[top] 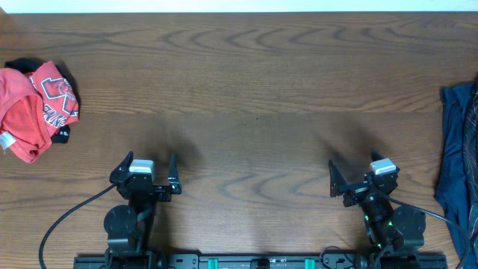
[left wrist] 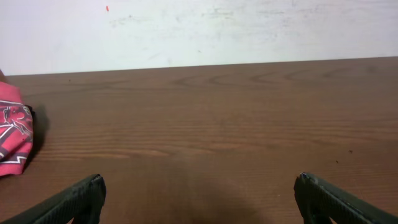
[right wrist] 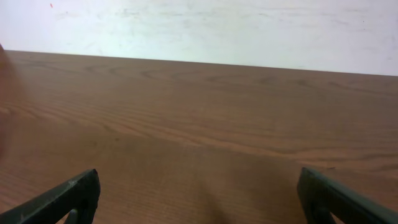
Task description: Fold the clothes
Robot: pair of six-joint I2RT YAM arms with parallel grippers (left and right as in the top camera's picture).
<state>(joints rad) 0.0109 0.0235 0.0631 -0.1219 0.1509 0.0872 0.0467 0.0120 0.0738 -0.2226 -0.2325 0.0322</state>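
The right hand [right wrist: 199, 198] stands wide open, its dark fingers [right wrist: 73, 198] at the lower corners over the brown wooden tabletop [right wrist: 205, 118], white wall [right wrist: 217, 28] behind.

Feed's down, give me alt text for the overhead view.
A crumpled red garment lies at the wooden table's left edge, a dark blue garment at its right edge. The left hand and right hand sit open near the front edge, touching neither.
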